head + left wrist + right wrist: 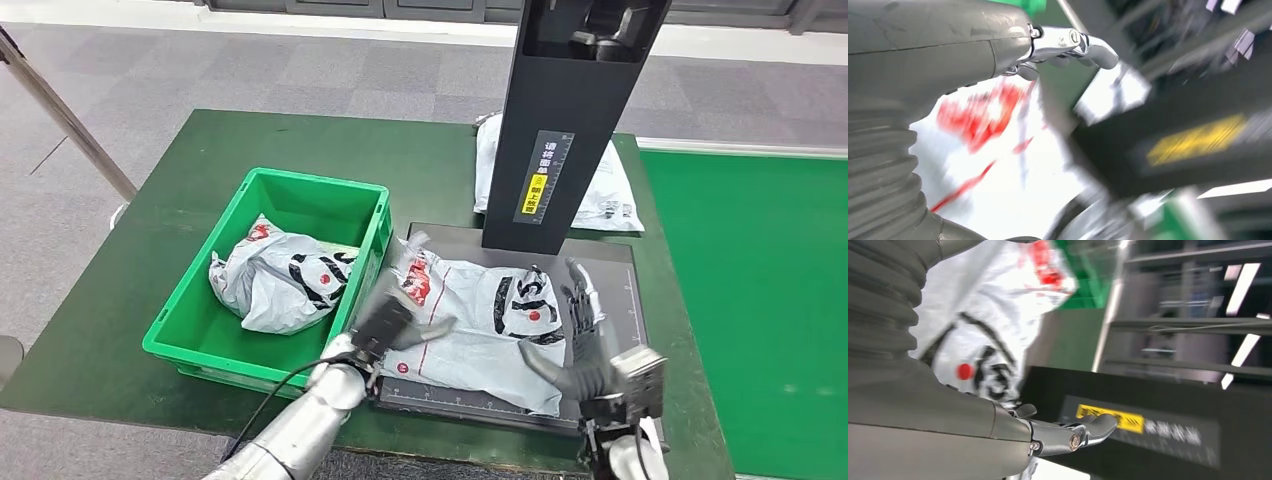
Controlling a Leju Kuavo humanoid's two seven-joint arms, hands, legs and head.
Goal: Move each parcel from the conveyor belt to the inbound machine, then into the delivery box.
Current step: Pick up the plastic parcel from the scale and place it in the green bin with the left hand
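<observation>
White parcel [478, 320] with red and black print lying flat on black scanner plate [620, 290], at 6 o'clock of the black scanner column [560, 150]. Left hand [390, 322] at parcel's 9 o'clock edge, blurred; grip cannot be told. Right hand [585, 345] at its 3 o'clock edge, fingers spread, holding nothing. Second parcel [280, 278] inside green crate [200, 300]; third [610, 195] behind column.
</observation>
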